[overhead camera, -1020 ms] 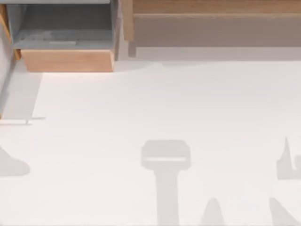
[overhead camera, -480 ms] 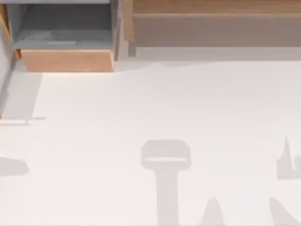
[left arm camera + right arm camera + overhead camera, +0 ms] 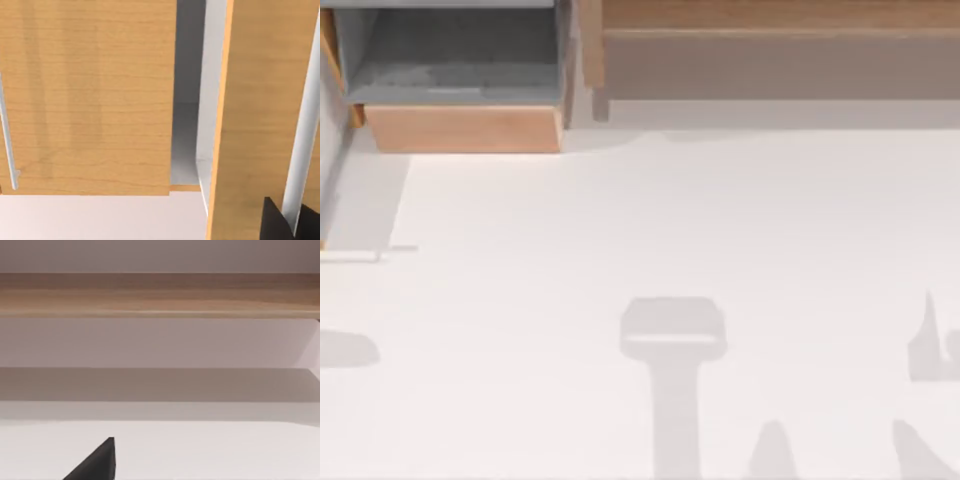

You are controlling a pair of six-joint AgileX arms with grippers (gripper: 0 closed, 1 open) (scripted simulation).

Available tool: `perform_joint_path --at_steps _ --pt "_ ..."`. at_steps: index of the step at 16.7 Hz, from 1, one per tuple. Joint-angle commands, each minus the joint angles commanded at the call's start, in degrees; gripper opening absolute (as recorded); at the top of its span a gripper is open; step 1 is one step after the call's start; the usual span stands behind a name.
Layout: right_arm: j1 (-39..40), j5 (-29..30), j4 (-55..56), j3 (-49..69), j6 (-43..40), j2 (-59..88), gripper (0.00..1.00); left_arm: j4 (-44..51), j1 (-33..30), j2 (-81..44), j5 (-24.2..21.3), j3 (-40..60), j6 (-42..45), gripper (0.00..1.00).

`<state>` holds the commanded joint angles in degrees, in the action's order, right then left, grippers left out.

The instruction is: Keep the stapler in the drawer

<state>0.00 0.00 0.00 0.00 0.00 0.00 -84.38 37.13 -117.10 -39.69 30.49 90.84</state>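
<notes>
A white handle bar (image 3: 300, 150) on a tan wooden panel (image 3: 260, 110) is met right at the left gripper (image 3: 292, 226), but whether it is clamped cannot be told. The drawer (image 3: 465, 128) is seen pulled open, its grey floor exposed. The shelf unit (image 3: 160, 295) is faced by the right gripper (image 3: 97, 462) across the table (image 3: 650, 220); its state cannot be told.

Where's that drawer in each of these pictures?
Top view: the drawer sits at the far left corner, open, tan front facing the table.
Left wrist view: close up, apparently its tan front panel, with the grey inside beside it.
Right wrist view: faces the brown shelf unit.
Shared landmark: the white table.
</notes>
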Motion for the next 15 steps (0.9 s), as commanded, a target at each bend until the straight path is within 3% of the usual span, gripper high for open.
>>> perform_joint_path --at_steps 7,15 --pt "0.0 0.0 0.0 0.0 0.0 0.0 1.0 6.2 -6.1 -4.5 6.3 11.4 -0.2 0.0" --pt "0.0 0.0 0.0 0.0 0.0 0.0 1.0 8.7 -7.4 -6.7 7.6 15.4 -0.4 0.0"
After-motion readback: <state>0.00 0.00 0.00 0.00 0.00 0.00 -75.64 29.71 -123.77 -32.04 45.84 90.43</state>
